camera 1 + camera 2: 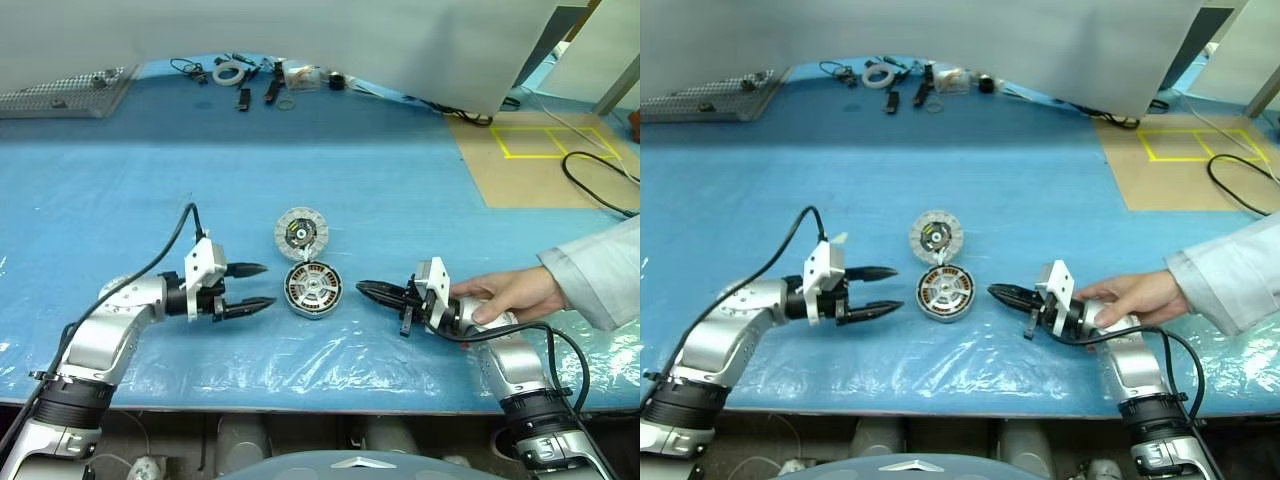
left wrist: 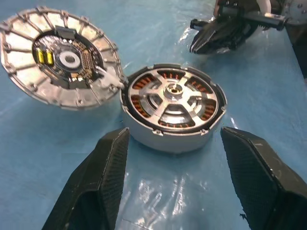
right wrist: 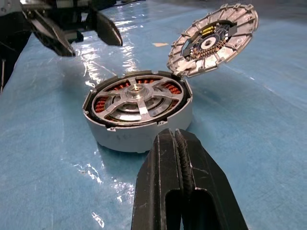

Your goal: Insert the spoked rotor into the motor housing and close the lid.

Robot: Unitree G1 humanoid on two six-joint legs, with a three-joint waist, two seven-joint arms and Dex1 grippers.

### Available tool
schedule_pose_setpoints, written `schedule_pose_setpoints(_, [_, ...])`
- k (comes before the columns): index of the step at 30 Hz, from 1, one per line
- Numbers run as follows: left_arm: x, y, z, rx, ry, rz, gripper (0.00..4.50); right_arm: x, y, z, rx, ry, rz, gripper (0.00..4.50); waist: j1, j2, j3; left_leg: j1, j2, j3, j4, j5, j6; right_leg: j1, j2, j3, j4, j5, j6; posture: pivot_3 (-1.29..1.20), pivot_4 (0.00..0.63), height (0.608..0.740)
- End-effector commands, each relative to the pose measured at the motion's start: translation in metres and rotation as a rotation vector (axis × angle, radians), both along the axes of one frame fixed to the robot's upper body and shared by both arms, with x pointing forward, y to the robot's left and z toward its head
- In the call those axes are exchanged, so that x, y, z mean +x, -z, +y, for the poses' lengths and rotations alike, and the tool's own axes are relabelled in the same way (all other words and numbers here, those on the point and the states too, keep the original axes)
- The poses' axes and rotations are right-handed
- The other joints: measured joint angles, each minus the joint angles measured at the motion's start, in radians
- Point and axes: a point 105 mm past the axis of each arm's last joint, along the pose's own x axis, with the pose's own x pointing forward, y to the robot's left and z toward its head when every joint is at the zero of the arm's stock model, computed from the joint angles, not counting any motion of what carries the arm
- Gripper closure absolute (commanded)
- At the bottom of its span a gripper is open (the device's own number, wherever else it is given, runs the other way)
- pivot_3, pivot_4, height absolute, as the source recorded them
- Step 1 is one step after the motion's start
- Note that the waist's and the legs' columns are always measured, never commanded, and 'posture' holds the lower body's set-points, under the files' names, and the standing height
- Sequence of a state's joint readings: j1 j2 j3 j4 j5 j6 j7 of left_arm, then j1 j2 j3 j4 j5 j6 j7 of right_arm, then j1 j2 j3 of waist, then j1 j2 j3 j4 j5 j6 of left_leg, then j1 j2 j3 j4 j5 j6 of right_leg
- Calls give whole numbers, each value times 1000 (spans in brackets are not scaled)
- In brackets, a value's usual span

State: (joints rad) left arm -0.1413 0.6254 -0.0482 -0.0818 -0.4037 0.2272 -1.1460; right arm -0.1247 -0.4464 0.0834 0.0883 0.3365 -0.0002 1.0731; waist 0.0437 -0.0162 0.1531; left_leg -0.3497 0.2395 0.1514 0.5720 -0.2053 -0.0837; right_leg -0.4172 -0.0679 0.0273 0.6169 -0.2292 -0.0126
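Mostly clear: spoked rotor (image 2: 172, 98) sits inside the motor housing (image 2: 170, 136) mid blue surface (image 1: 400, 200), copper windings partly hidden under silver spokes. Lid (image 2: 57, 57) leans tilted against the housing rim, circuit face showing. Left claw (image 1: 246, 288) gapes empty beside the housing; right claw (image 1: 368, 291) pressed closed, empty. A person's hand (image 1: 505, 295) grips the right wrist, sleeve cut off.

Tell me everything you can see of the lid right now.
The lid is a round, silver-grey metal disc, not yet closed. Its inner face shows: whitish radial segments round the rim, a dark hub with a white centre circle and small yellow parts. It stands tilted, its lower edge against the rim of the housing, on the side farther from the robot, on the blue table. The rotor already sits inside the housing. Neither gripper touches the lid.
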Motion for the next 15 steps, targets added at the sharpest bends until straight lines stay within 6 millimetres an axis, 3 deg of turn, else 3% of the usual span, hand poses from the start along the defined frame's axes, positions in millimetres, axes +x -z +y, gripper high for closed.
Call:
schedule_pose_setpoints(1, [2, -7, 0, -9, -5, -45, 1296, -2, 5, -2, -1, 14, 28, 4500, 0, -1, -1, 0, 0, 0, 0, 0, 0, 0, 0, 0, 0, 0, 0, 0, 150, 740])
schedule_pose_setpoints(15, [2, -9, -4, -28, -12, -51, 1296, -5, -31, 10, 26, -33, -34, 4500, 0, -1, -1, -1, 0, 0, -2, 0, 0, -1, 0, 0, -3, 0, 0, 0, 150, 740])
